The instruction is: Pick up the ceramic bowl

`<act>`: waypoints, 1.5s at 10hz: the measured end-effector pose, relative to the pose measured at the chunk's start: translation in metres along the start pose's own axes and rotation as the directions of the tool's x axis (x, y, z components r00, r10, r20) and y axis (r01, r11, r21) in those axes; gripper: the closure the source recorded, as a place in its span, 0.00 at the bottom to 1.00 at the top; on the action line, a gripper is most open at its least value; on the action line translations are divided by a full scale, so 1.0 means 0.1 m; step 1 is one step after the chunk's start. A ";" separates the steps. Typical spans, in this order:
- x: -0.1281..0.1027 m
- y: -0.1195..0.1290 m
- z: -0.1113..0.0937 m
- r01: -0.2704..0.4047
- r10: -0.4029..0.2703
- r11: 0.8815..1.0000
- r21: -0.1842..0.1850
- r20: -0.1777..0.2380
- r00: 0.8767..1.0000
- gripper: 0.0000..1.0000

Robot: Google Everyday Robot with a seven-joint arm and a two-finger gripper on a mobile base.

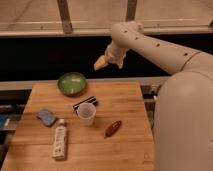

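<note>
The ceramic bowl (pixel 71 83) is round, shallow and glossy green. It sits upright at the back left of the wooden table (pixel 125 102). My gripper (pixel 101 62) hangs in the air above the table's back edge, up and to the right of the bowl, well clear of it. It holds nothing that I can see. The white arm reaches in from the right.
A translucent white cup (pixel 86 113) stands mid-table, with a black-and-white packet (pixel 85 103) just behind it. A blue sponge (pixel 46 117) and a white bottle (pixel 60 141) lie at the left. A reddish-brown snack (pixel 113 128) lies at the right front.
</note>
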 end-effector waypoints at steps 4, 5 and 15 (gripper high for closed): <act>0.01 -0.04 0.00 0.000 0.000 1.000 0.007 0.000 1.000 0.20; 0.01 -0.05 -0.01 -0.002 0.002 1.000 0.008 0.002 1.000 0.20; -0.31 0.95 0.91 0.259 -0.263 0.963 -0.067 -0.053 0.963 0.20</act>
